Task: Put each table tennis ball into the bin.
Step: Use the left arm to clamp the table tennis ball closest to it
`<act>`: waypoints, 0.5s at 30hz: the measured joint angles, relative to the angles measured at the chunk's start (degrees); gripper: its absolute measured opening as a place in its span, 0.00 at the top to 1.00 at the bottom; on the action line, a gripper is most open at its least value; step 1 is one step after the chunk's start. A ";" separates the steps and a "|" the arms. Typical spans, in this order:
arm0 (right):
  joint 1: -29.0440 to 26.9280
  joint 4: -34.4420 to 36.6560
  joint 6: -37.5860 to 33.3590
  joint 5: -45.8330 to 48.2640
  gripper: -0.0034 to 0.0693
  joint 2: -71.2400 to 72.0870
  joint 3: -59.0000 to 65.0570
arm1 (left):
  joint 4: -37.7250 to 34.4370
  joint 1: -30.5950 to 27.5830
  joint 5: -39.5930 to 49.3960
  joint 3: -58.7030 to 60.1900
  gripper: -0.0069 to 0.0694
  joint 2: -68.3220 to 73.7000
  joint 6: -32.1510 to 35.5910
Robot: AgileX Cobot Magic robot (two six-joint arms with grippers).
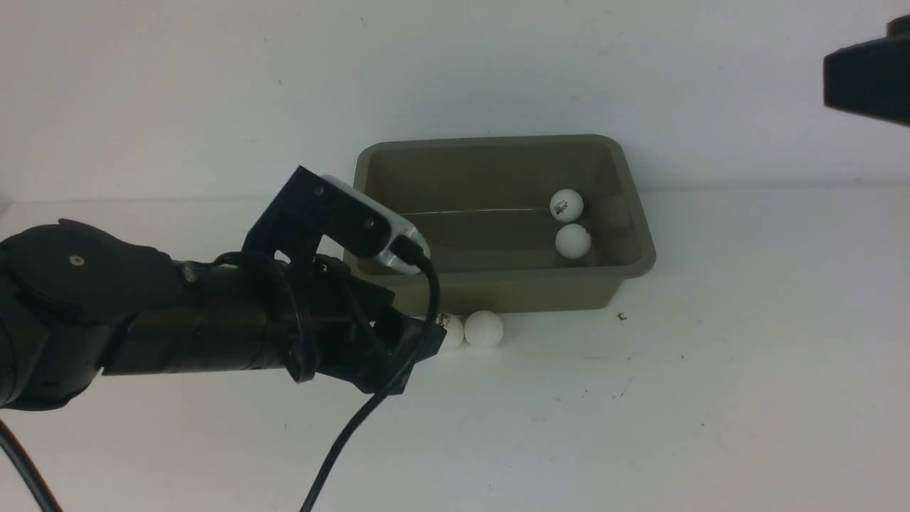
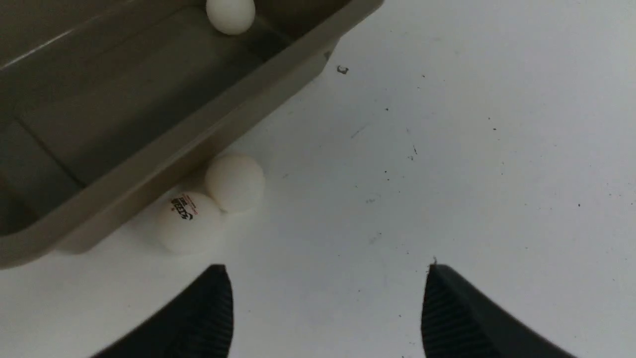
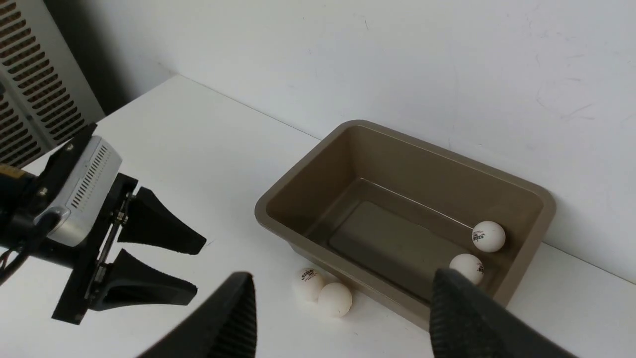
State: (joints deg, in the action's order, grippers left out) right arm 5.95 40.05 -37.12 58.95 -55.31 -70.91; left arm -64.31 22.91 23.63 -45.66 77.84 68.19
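The taupe bin (image 1: 512, 293) stands at the back of the white table. Two table tennis balls (image 1: 566, 205) (image 1: 572, 240) lie inside it at its right end. Two more balls (image 1: 484, 328) (image 1: 451, 332) rest touching each other on the table against the bin's front wall. My left gripper (image 1: 425, 336) is well above the table, just left of them, covering part of the logo ball. In the left wrist view the left gripper (image 2: 325, 278) is open and empty, with the logo ball (image 2: 190, 222) just beyond one fingertip. My right gripper (image 3: 343, 274) hangs high and open, holding nothing.
The white wall rises close behind the bin (image 3: 407, 144). A perforated grey panel (image 3: 30, 74) stands past the table's left end. Part of the right arm (image 1: 867, 78) shows at the upper right. The left arm's cable (image 1: 355, 427) trails over the near table.
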 joint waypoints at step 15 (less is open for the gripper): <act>0.00 -0.22 0.00 -1.59 0.36 0.00 0.00 | -17.91 0.00 -5.04 0.00 0.31 7.15 15.18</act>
State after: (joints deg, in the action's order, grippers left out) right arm 5.95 39.83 -37.12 57.36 -55.31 -70.91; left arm -82.22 22.91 18.59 -45.66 84.99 83.38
